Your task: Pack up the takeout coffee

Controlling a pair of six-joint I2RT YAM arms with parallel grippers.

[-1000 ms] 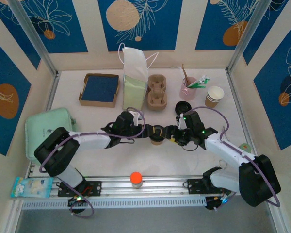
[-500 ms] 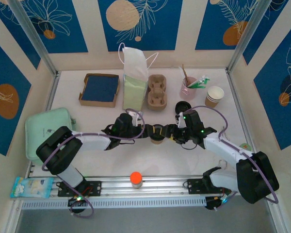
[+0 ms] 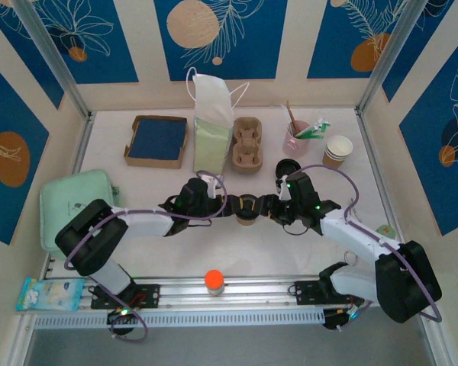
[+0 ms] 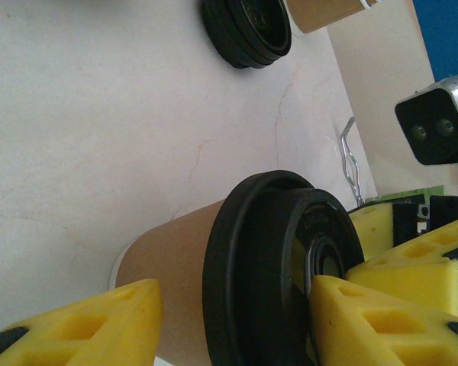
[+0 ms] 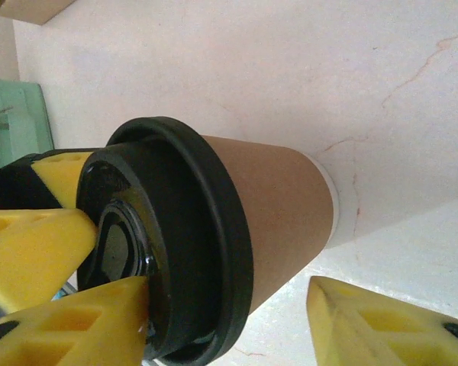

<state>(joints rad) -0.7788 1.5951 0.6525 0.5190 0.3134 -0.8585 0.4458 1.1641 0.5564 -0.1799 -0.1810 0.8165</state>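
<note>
Black lid (image 5: 168,252) sat on paper cup (image 5: 282,202). Right gripper (image 5: 227,290) straddled it, jaws apart, far pad clear. Left gripper (image 4: 235,286): hold unclear. Lid likely needed even, square pressure without tipping cup.

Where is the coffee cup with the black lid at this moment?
In the top view the coffee cup stands mid-table, between the left gripper and the right gripper, just in front of the cardboard cup carrier.

1. The top camera sits high at the near side and looks down over the whole table (image 3: 130,183).
2. Both wrist cameras look sideways, very close to the coffee cup (image 4: 175,267), from opposite sides.
3. All three see that cup.
</note>
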